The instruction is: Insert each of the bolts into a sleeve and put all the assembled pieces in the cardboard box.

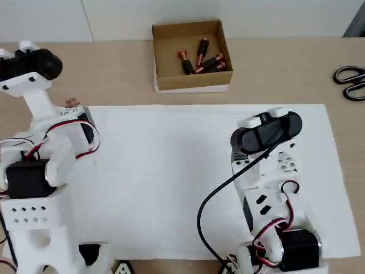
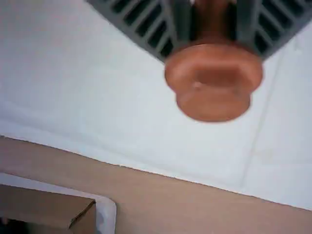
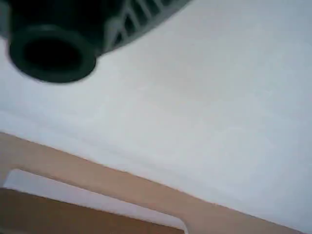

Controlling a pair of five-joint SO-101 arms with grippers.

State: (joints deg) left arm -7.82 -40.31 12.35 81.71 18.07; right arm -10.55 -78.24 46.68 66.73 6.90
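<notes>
Left gripper [image 2: 210, 17], left of the cardboard box [image 1: 163, 57] over the white sheet [image 1: 171, 171]: clenched on a copper bolt [image 2: 213, 83], head protruding past the jaws. In the box: several assembled pieces [image 1: 201, 60]. Right gripper [image 3: 73, 24], right of the box: grasps a black sleeve [image 3: 51, 54], bore exposed. Probably remaining: join this pair and box it.

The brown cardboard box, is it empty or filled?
Not empty: several black sleeves with copper-coloured bolts lie inside the open brown cardboard box.
</notes>
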